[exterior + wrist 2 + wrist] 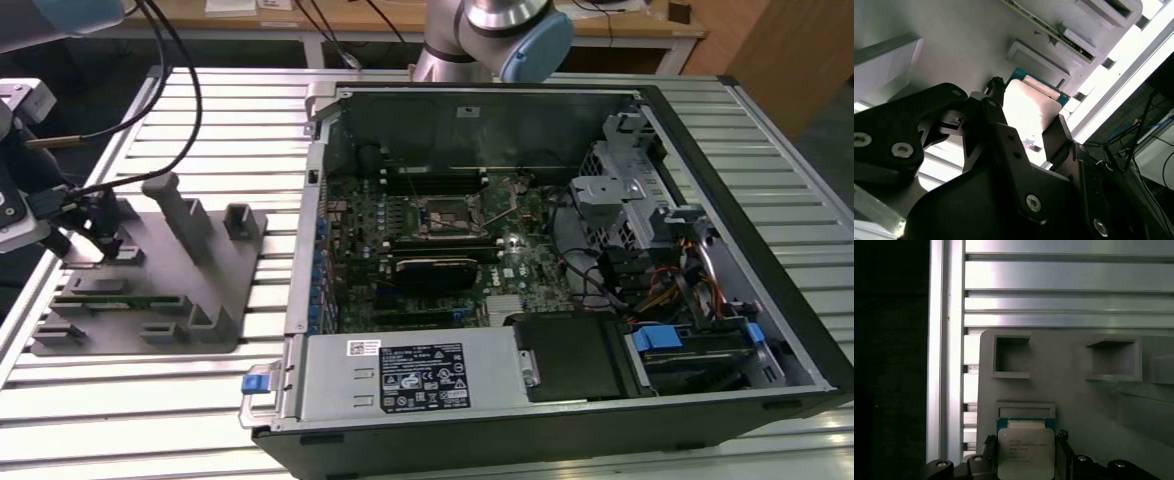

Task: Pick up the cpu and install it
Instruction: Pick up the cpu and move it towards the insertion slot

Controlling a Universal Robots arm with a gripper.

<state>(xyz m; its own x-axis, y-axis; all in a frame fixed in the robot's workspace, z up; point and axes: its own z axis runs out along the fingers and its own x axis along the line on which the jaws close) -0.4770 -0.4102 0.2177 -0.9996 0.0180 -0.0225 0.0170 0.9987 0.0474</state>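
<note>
We see a black two-fingered gripper (pixel 83 245) on a robot arm. It hangs low over a grey plastic fixture plate with upright pegs (pixel 227 270), which lies on a ribbed aluminium table (pixel 227 110) at the exterior view's left.

In both wrist views the cpu (pixel 1026 452), a small flat square chip with a shiny silver-grey metal top on a thin green board, sits between the gripper's black fingers (pixel 1063 456). One finger lies against each of two opposite edges. As far as we can judge, the fingers are closed onto the chip's sides and pinch it by its rim, probably so the metal top and the underside go untouched.

The chip is at the near edge of the plate, just beside a shallow raised frame. Two open square pockets lie further along the plate. We take these shapes to be nests that keep parts in known places for picking. We cannot tell whether the chip rests on the plate or is just clear of it.

Well apart, toward the exterior view's right, an open black desktop computer case (pixel 787 300) lies on its side. Its green motherboard faces up, and the square metal-framed processor socket (pixel 447 215) is exposed near the middle.
</note>
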